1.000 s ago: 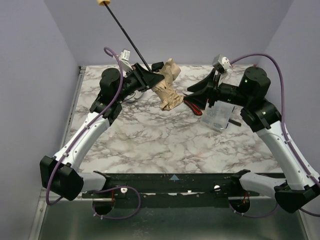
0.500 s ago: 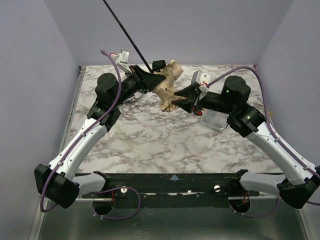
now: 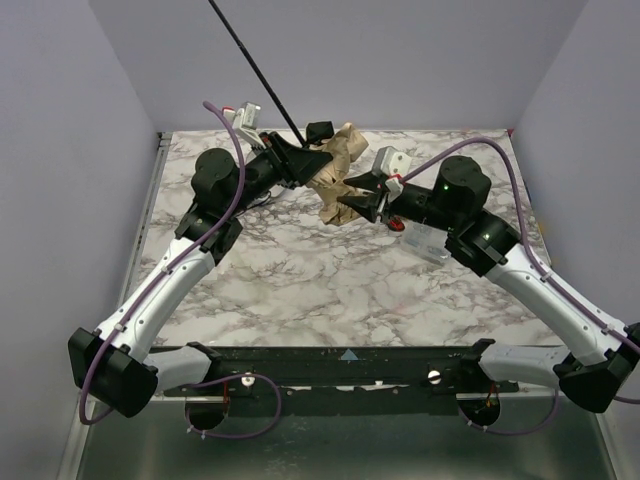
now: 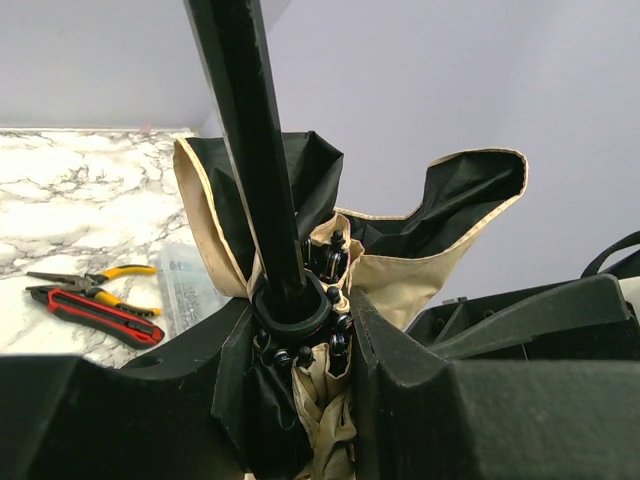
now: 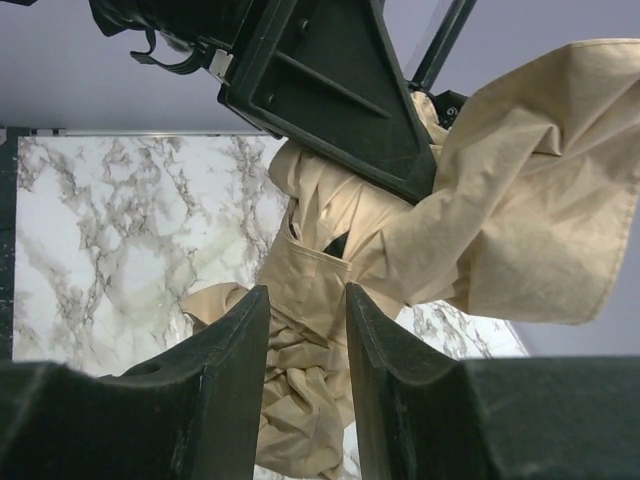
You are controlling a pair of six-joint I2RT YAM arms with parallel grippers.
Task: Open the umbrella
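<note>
Top external view: umbrella [image 3: 330,190] held up over the far middle of the table [image 3: 300,290], between both grippers, canopy not spread

From above, the thin black shaft [image 3: 255,70] is seen slanting up and to the far left out of frame, while the tan canopy [image 3: 345,148] hangs bunched below it; the left gripper [image 3: 318,160] is clamped on the umbrella, and in the left wrist view its fingers [image 4: 385,350] are pressed against either side of the black collar at the foot of the shaft, with pliers [image 4: 95,295] lying on the marble behind; the right gripper [image 3: 347,200] is set against the crumpled fabric, its jaws narrowly apart with folds showing in the gap, but whether the cloth is pinched cannot be told
</note>
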